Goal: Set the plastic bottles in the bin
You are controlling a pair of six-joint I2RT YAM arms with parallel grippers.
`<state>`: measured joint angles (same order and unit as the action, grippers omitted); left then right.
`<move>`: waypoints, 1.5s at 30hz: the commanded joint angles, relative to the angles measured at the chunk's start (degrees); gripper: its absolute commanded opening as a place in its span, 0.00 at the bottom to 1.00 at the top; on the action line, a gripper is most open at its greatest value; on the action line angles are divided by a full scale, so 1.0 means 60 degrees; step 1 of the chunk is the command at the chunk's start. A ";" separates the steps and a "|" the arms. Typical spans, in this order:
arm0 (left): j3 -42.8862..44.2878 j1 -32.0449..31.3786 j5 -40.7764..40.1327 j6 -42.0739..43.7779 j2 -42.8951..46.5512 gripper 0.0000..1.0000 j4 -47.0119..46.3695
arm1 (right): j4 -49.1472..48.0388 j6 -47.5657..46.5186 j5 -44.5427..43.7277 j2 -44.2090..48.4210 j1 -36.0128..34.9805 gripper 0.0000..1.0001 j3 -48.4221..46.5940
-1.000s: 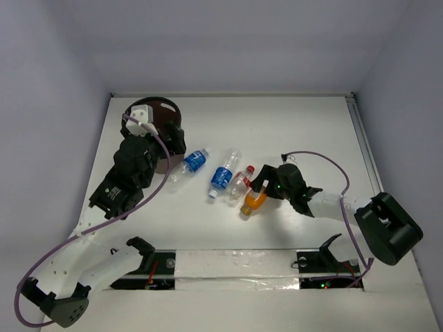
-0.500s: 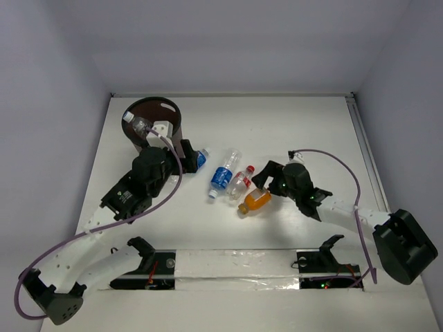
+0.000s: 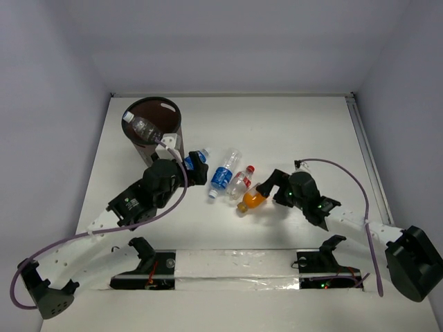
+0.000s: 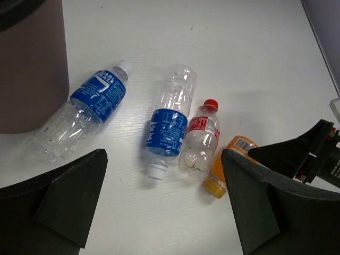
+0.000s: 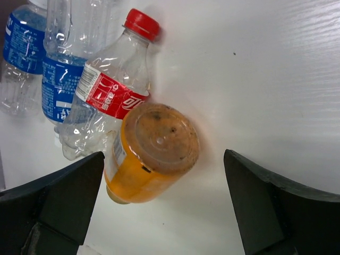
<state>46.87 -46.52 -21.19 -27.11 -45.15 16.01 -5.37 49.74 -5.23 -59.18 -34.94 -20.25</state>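
White laminate counter (image 3: 291,131) runs bare from the bottles out to its far edge and to the metal strip (image 3: 360,138) along its right side. Pale grey walls (image 3: 228,48) close it on three sides.

The dark brown round plastic bin (image 3: 171,124) stands at the far left, close to that edge. One clear bottle (image 3: 140,126) lies inside it, against the rim.

Four bottles lie in a loose row on the counter. The clear bottle with a blue label and white cap (image 4: 91,103) lies just beside the bin wall. Next come a second blue-labelled clear bottle (image 4: 167,127), a red-capped clear bottle with a red label (image 4: 201,135) and an orange bottle with a white label (image 5: 151,154); the last three are touching.

The left end effector (image 4: 163,155) hangs over the row, fingers spread wide, gripping nothing. The right end effector (image 5: 162,156) is equally wide open, with the orange bottle's base between its fingers but untouched.
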 commanded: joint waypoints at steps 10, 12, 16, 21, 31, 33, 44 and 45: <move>-0.0707 -0.0728 -0.0409 -0.0798 0.0507 0.87 -0.0808 | -0.2137 0.0705 0.1327 -0.1650 0.0008 1.00 -0.0228; -0.0780 -0.0728 -0.0409 -0.0828 0.0581 0.87 -0.0794 | -0.2342 0.0720 0.1254 -0.1855 0.0008 1.00 -0.0389; -0.0869 -0.0728 -0.0467 -0.0886 0.0566 0.87 -0.0750 | -0.2679 0.0792 0.1005 -0.2309 0.0008 0.97 -0.0448; -0.0869 -0.0728 -0.0803 -0.1120 0.0259 0.87 -0.0603 | -0.3308 0.0851 0.0902 -0.2690 0.0008 0.94 -0.0331; -0.0796 -0.0728 -0.1126 -0.1282 0.0068 0.86 -0.0618 | -0.3588 0.0603 0.0272 -0.2764 0.0008 0.83 -0.0375; -0.0781 -0.0728 -0.1228 -0.1297 -0.0005 0.86 -0.0618 | -0.3545 0.0530 0.0184 -0.2735 0.0008 0.79 -0.0331; -0.0635 -0.0728 -0.2224 -0.1355 -0.0941 0.87 -0.0559 | -0.2594 0.0164 -0.0108 -0.1041 0.0008 0.58 0.0064; -0.0620 -0.0728 -0.2399 -0.1370 -0.0986 0.87 -0.0559 | -0.2055 0.0018 -0.0167 -0.0717 0.0008 0.57 0.0079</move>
<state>41.76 -50.65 -31.94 -34.83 -50.22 13.56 -21.02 52.34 -3.55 -69.17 -34.94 -20.29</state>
